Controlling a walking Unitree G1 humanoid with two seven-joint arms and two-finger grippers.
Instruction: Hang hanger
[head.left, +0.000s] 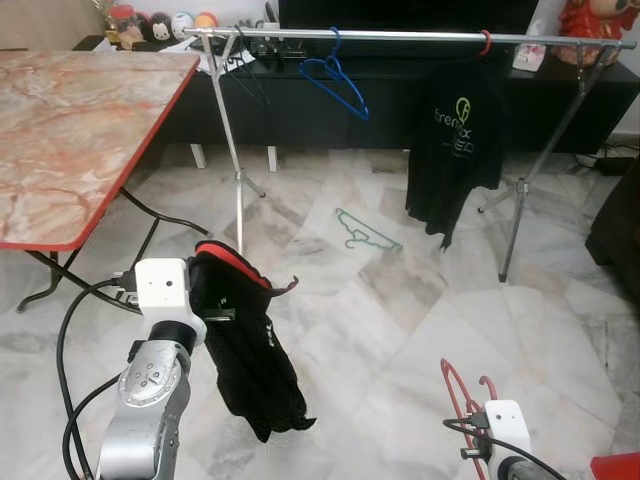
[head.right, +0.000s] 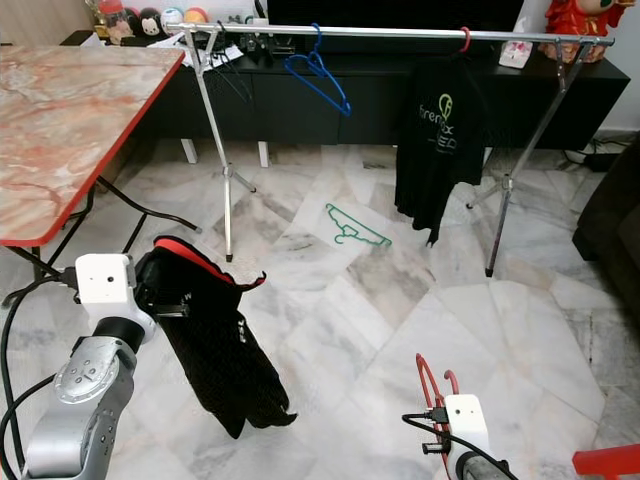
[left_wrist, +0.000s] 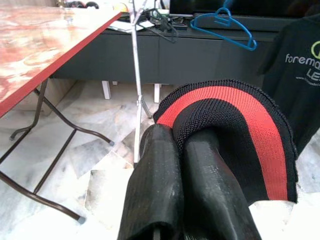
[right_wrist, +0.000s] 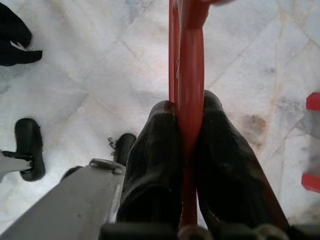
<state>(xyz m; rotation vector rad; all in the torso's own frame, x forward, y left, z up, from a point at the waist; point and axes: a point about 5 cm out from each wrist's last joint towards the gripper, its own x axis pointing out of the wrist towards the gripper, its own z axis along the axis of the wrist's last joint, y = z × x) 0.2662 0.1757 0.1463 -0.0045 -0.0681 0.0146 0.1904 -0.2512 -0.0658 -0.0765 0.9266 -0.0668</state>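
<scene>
Right end effector (right_wrist: 187, 130): low at the robot's right, black fingers (right_wrist: 152, 150) clenched on the thin red plastic hanger (right_wrist: 189, 75), whose shaft runs between them; in the head views the hanger's hook and loop rise above the wrist, over the floor.

Left end effector (left_wrist: 182, 165): raised at the robot's left, its two fingers pressed together on the ribbed red-and-black collar of a black garment (head.left: 250, 350). The garment hangs limp from that grip, its hem clear of the pale marble-tile floor (head.left: 400, 330).

Silver metal clothes rail on splayed legs (head.left: 400, 36): well ahead of both arms, across the far side of the room. It carries a blue plastic hanger (head.left: 338, 80) near its middle and a black printed T-shirt (head.left: 458, 140) on a red hook toward the robot's right.

Green wire hanger (head.left: 365, 232): lying flat on the floor under the rail, between its legs.

Marble-topped folding table with red edge (head.left: 70, 130): at the robot's left.

Step in hand, by judgement: hanger and garment both held, but apart; the hanger is not yet on the rail. The next move likely calls for bringing the hanger to the collar, or carrying it forward and lifting its hook over a free stretch of rail.
</scene>
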